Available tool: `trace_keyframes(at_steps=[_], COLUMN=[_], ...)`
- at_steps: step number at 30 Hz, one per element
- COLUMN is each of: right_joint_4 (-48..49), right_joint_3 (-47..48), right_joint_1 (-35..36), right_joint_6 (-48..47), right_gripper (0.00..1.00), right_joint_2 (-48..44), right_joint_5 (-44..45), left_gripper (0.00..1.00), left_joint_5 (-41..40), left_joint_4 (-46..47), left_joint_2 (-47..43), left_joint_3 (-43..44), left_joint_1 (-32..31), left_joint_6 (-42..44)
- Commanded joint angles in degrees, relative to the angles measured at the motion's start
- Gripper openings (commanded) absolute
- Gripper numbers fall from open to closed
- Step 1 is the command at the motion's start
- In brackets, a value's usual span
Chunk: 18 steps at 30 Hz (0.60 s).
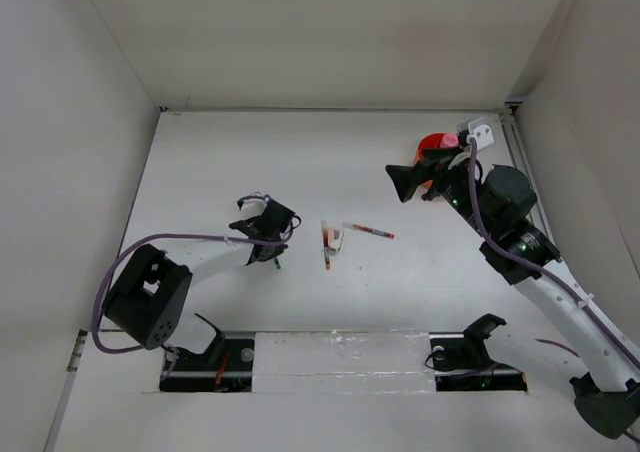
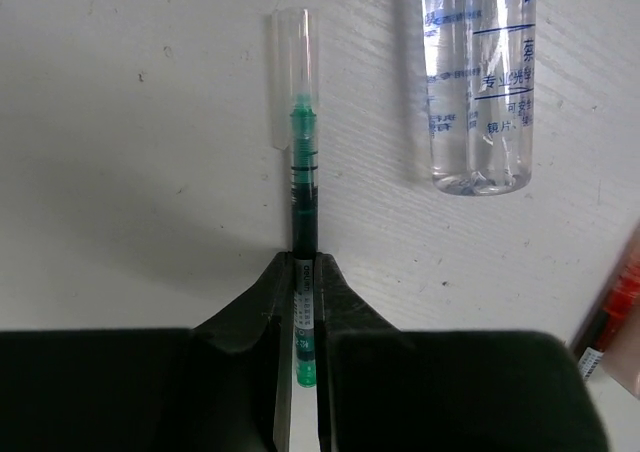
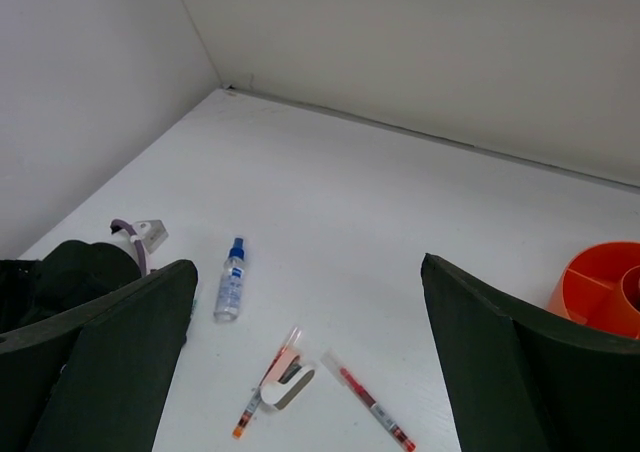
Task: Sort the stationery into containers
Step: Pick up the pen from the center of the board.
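Observation:
My left gripper (image 2: 303, 264) is shut on a thin green pen (image 2: 303, 197) that lies on the white table; the pen's end shows in the top view (image 1: 277, 264) below the gripper (image 1: 270, 234). A clear tube (image 2: 478, 82) lies just right of it, and its blue cap shows in the right wrist view (image 3: 230, 282). My right gripper (image 3: 308, 272) is open and empty, raised beside the orange tub (image 1: 432, 144). Two red pens (image 1: 368, 231) (image 1: 326, 252) and a small white piece (image 1: 336, 238) lie mid-table. The eraser cube is out of view.
White walls close in the table on the left, back and right. The tub (image 3: 600, 284) stands at the back right corner with something pink (image 1: 447, 140) at it. A red pen's end (image 2: 612, 312) lies near my left gripper's right side.

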<state>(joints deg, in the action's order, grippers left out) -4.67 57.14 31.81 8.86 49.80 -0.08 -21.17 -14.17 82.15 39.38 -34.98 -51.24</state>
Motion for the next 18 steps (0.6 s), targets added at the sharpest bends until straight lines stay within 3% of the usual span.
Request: trace_keyframes(at_steps=[1, 5, 9, 14, 18], right_joint_4=[2.21, 2.91, 7.28, 13.1, 16.35], right_joint_3=[-0.71, -0.19, -0.19, 0.33, 2.79], right_joint_1=[-0.79, -4.12, -6.85, -6.85, -2.82], right_joint_6=[0.19, 2.81, 5.46, 7.56, 10.64], right_gripper=[1.0, 1.0, 0.97, 0.97, 0.95], right_joint_2=[0.37, 5.03, 9.26, 14.7, 20.93], right_joint_5=[-2.29, -6.94, -13.98, -21.01, -23.74], left_gripper=[0.0, 0.0, 0.0, 0.0, 0.0], left_joint_5=[2.46, -6.04, -8.27, -11.52, -11.53], left_joint_4=[-4.99, -9.89, -11.49, -10.61, -7.03], left_joint_2=[-0.84, -6.64, -13.32, -21.4, -24.31], left_joint_3=[-3.6, -1.06, 1.23, 4.04, 6.5], left_joint_1=[0.09, -3.94, -6.41, -12.37, -18.16], left_joint_6=[-1.75, -3.42, -3.16, 1.76, 6.14])
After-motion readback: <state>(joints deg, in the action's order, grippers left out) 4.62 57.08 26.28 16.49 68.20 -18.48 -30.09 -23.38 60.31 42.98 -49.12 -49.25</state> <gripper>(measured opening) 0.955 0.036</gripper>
